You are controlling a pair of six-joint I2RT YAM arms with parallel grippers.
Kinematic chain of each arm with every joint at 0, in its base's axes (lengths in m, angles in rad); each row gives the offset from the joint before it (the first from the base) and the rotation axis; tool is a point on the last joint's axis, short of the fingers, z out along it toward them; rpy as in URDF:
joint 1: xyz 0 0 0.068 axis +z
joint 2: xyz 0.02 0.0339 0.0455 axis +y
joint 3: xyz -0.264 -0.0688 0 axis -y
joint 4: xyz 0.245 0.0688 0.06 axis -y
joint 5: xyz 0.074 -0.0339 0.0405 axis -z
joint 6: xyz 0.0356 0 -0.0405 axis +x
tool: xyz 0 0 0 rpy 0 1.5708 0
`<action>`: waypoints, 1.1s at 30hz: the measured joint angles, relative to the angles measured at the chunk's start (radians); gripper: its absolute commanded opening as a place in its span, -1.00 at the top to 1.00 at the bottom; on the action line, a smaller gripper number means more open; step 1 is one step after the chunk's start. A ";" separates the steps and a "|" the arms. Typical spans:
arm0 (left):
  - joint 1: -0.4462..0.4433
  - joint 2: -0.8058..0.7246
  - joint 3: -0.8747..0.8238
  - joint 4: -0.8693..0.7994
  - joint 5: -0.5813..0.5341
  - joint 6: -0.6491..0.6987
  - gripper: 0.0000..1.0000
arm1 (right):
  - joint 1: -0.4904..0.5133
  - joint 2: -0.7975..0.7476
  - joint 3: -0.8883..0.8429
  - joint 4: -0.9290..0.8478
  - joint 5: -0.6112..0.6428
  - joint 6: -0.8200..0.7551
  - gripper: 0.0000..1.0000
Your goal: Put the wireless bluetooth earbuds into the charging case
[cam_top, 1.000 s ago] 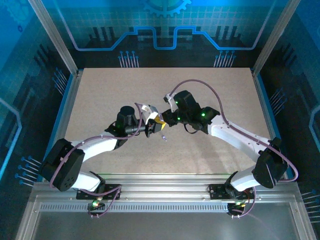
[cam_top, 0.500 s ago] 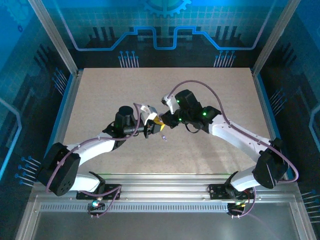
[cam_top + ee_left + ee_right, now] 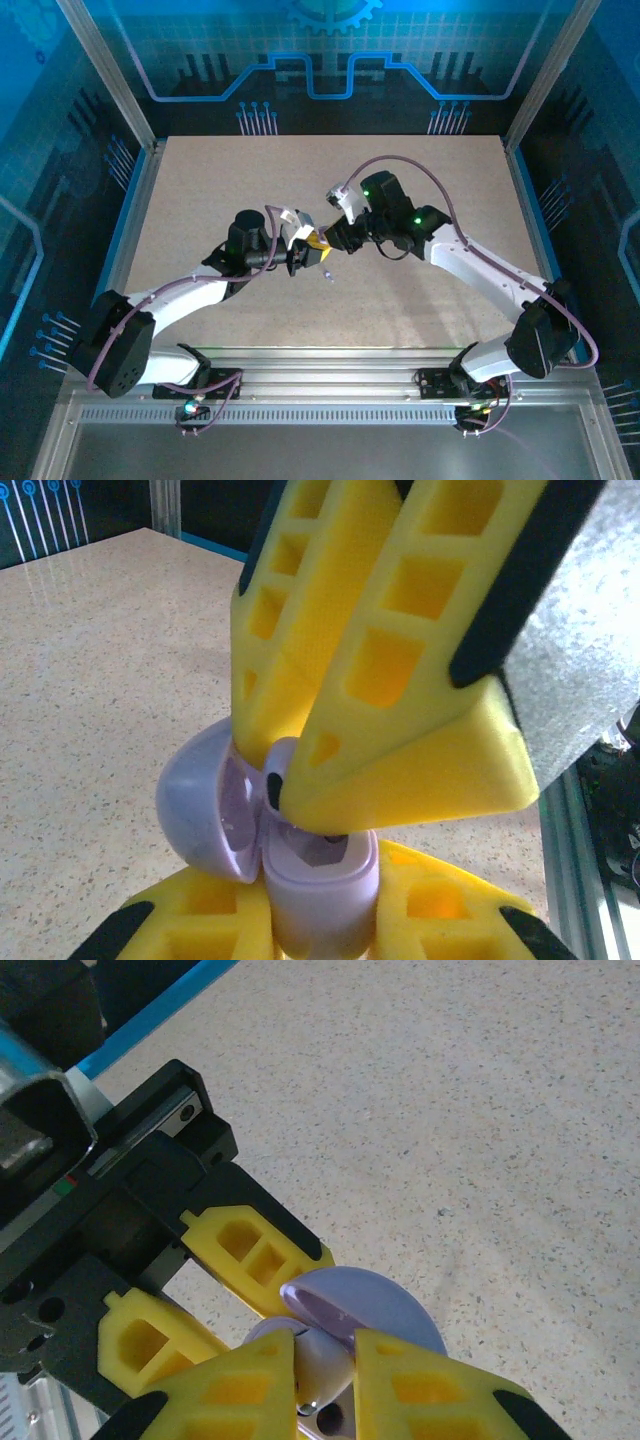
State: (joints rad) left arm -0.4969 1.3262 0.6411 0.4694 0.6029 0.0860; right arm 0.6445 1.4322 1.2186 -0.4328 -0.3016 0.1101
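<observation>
Aloft, left gripper clamping open charging case, part-open right gripper tips at its mouth

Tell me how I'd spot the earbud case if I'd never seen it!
Find the middle of the speckled table. There the left end effector pinches the charging case. Its neighbours are blocky and yellow; it is small, smooth and lavender, with its round lid open.

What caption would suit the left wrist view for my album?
Left gripper holds the open lavender charging case; the right gripper, partly open, points into it.
</observation>
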 measured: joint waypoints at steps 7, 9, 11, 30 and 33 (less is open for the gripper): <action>-0.002 -0.014 0.013 -0.013 0.009 0.003 0.86 | -0.016 0.000 0.023 -0.030 -0.048 -0.028 0.61; -0.003 -0.017 0.015 -0.016 0.010 0.003 0.87 | -0.019 0.000 0.028 -0.037 -0.054 -0.033 0.61; -0.003 -0.019 0.015 -0.018 0.012 0.003 0.87 | -0.022 0.000 0.031 -0.041 -0.064 -0.033 0.62; -0.006 -0.041 0.034 -0.059 0.039 0.026 0.86 | -0.043 0.000 0.059 -0.091 -0.138 -0.071 0.50; -0.006 -0.049 0.034 -0.062 0.039 0.026 0.86 | -0.043 0.000 0.064 -0.092 -0.149 -0.071 0.46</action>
State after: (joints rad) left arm -0.5026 1.2774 0.6746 0.4072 0.6422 0.1120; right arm 0.6010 1.4326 1.2823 -0.5247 -0.4507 0.0391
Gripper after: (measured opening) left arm 0.198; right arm 0.257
